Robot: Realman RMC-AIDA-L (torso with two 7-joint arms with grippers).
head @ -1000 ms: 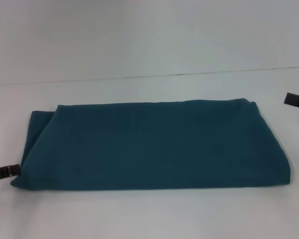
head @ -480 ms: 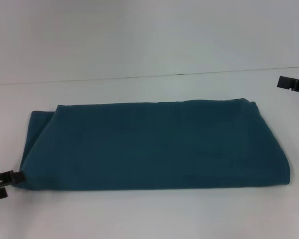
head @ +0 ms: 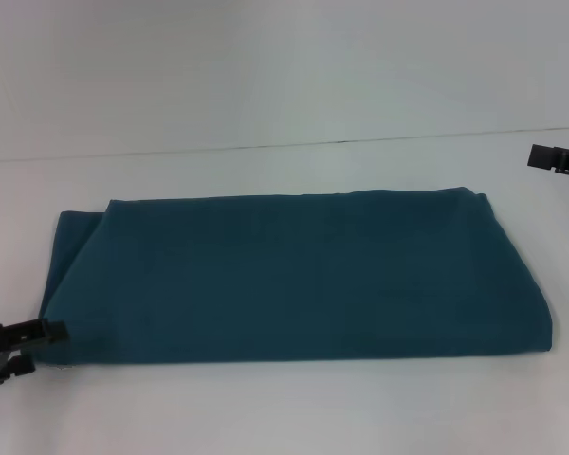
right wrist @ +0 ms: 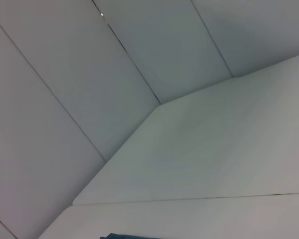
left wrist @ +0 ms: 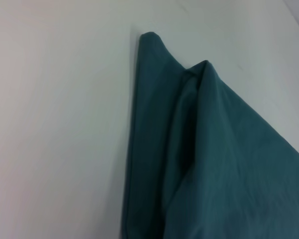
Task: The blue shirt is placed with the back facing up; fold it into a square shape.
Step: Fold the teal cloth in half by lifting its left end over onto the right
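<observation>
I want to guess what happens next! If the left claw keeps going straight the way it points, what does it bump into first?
Probably the blue shirt. The left claw sits at the shirt's near left corner, pointing toward it. Whether it already touches the cloth is hard to tell.

The shirt [head: 294,280] is one plain dark teal-blue all over — no print, stripe or trim, only darker shade in its folds, as the left wrist view [left wrist: 199,164] shows. The table [head: 266,408] under it is plain white. The wall [head: 266,66] behind is pale grey-white, crossed by thin dark seams. Both grippers — left [head: 14,346], right [head: 555,158] — are black.
</observation>
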